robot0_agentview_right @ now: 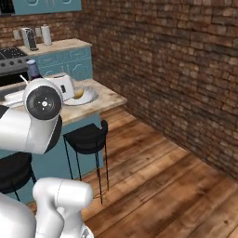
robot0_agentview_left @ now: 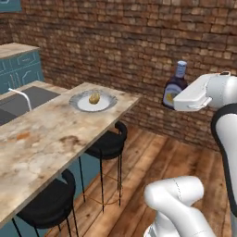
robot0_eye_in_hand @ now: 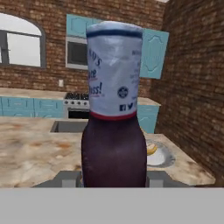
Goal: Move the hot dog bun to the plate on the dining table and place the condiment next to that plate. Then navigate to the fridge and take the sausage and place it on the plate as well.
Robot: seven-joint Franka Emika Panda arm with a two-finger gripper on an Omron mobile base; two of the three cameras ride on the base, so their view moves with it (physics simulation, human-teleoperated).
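My gripper (robot0_agentview_left: 178, 99) is shut on the condiment (robot0_agentview_left: 175, 88), a dark purple-brown bottle with a grey-blue capped neck, held upright in the air at the near side of the dining table (robot0_agentview_left: 51, 134). In the hand view the condiment (robot0_eye_in_hand: 113, 144) stands close up between the fingertips (robot0_eye_in_hand: 66, 178). The hot dog bun (robot0_agentview_left: 94, 97) lies on the grey-rimmed plate (robot0_agentview_left: 76, 102) near the table's end, left of the bottle. The bun (robot0_eye_in_hand: 151, 148) and plate (robot0_eye_in_hand: 165, 158) sit low right of the bottle in the hand view. From the right base view, the bottle's top (robot0_agentview_right: 32, 69) peeks over the arm, near the plate (robot0_agentview_right: 89, 97).
Two black stools (robot0_agentview_left: 109, 143) (robot0_agentview_left: 48, 203) stand under the table's near side. A grey sink (robot0_agentview_left: 28, 102) with a faucet is set into the tabletop, left of the plate. A brick wall (robot0_agentview_left: 139, 41) runs behind; wooden floor (robot0_agentview_right: 162, 176) lies to the right.
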